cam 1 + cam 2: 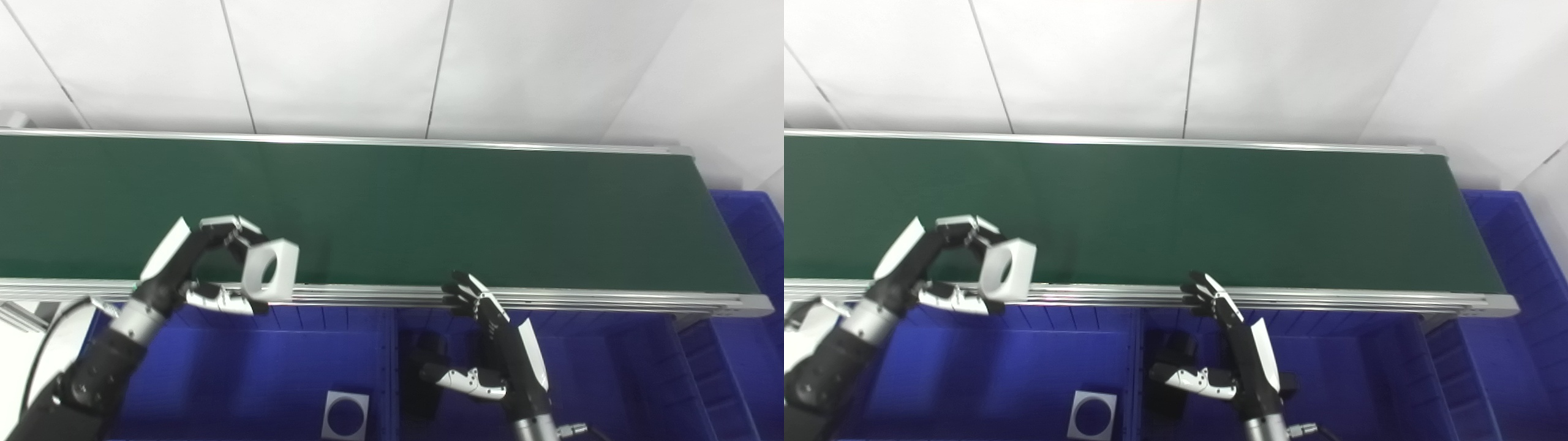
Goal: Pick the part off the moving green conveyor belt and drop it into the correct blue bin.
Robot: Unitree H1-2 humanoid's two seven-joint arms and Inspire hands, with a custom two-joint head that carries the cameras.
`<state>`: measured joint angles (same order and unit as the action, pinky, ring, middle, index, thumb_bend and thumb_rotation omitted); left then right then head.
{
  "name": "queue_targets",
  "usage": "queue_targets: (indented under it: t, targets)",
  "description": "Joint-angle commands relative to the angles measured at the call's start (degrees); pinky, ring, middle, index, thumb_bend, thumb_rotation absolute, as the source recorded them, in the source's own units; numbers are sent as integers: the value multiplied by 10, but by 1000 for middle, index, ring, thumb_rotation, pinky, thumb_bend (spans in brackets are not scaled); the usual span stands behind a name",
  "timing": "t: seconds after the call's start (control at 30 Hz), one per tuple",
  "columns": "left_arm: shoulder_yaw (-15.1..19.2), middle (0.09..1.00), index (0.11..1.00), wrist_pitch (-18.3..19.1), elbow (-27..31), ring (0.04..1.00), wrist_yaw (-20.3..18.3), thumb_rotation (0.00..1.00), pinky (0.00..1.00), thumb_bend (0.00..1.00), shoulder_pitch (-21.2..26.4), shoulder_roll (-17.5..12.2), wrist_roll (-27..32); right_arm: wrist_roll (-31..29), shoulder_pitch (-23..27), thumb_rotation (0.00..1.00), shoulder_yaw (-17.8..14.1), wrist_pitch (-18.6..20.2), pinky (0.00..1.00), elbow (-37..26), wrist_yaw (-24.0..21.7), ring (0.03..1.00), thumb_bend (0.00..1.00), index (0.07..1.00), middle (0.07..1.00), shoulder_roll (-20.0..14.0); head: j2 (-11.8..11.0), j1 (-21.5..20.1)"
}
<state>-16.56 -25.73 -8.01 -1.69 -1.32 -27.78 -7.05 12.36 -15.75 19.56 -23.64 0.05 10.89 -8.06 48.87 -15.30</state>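
My left hand [202, 263] is shut on a white square part with a round hole [269, 269], pinched between fingers and thumb. It holds the part upright over the near edge of the green conveyor belt [429, 208], above the left blue bin [245, 373]. The part also shows in the right eye view [1007, 269]. My right hand [496, 343] is open and empty, fingers spread, over the middle blue bin [600, 380], just below the belt's rail.
A second white square part with a hole [346, 415] lies in the left bin. Dark parts [429, 355] lie in the middle bin under my right hand. Another blue bin [753, 275] stands at the belt's right end. A white wall lies behind.
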Motion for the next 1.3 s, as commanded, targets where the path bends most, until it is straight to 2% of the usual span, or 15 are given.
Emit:
queue_targets:
  t: [0.0, 0.27, 0.37, 0.53, 0.73, 0.93, 0.97, 1.03, 1.1, 1.17, 1.27]
  targets:
    - [-8, 469, 528, -12, 25, 484, 15, 0, 408, 513, -1, -5, -10, 3, -4, 388, -7, -31, 683, -24, -7, 742, 845, 864, 789, 8, 1, 1]
    - [-55, 483, 515, -12, 44, 533, -17, 0, 471, 512, -38, 4, -62, -8, -17, 382, -25, -23, 694, -41, -34, 743, 851, 865, 787, 18, 3, 18]
    - [-58, 488, 511, -10, 45, 556, -30, 0, 492, 511, -47, 15, -98, -3, -22, 389, -32, -20, 703, -48, -43, 751, 842, 870, 787, 20, 3, 19]
    - [-49, 489, 508, 51, 60, 563, -48, 0, 496, 511, -58, 39, -164, 4, -27, 394, -43, -11, 709, -55, -53, 754, 835, 873, 788, 23, 5, 22]
    - [-46, 485, 513, 80, 57, 554, -43, 0, 493, 512, -59, 58, -241, -2, -26, 388, -52, -18, 710, -51, -66, 753, 822, 869, 791, 23, 8, 24]
    - [-55, 488, 518, 145, 77, 605, -73, 0, 540, 511, -59, 64, -304, -6, -26, 374, -59, -20, 705, -50, -73, 749, 820, 865, 791, 27, 6, 26]
    - [-55, 630, 611, 155, 82, 623, -75, 104, 534, 538, -60, 66, -313, -6, -26, 376, -60, -20, 707, -50, -73, 748, 823, 864, 791, 28, 6, 26]
    - [-53, 760, 796, 164, 87, 681, -72, 241, 565, 616, -63, 69, -323, -2, -27, 380, -61, -18, 708, -51, -74, 748, 821, 864, 791, 28, 6, 26]
    - [-53, 787, 824, 170, 91, 697, -72, 263, 575, 632, -65, 70, -331, 0, -28, 381, -62, -15, 709, -53, -76, 749, 821, 864, 791, 28, 7, 27]
    - [-53, 873, 888, 180, 97, 803, -79, 371, 682, 684, -67, 68, -339, -1, -29, 383, -62, -12, 713, -55, -79, 752, 821, 866, 793, 28, 8, 27]
    - [-52, 950, 941, 189, 109, 879, -94, 473, 755, 774, -71, 66, -328, 2, -31, 396, -62, 5, 725, -62, -89, 766, 831, 874, 804, 28, 8, 26]
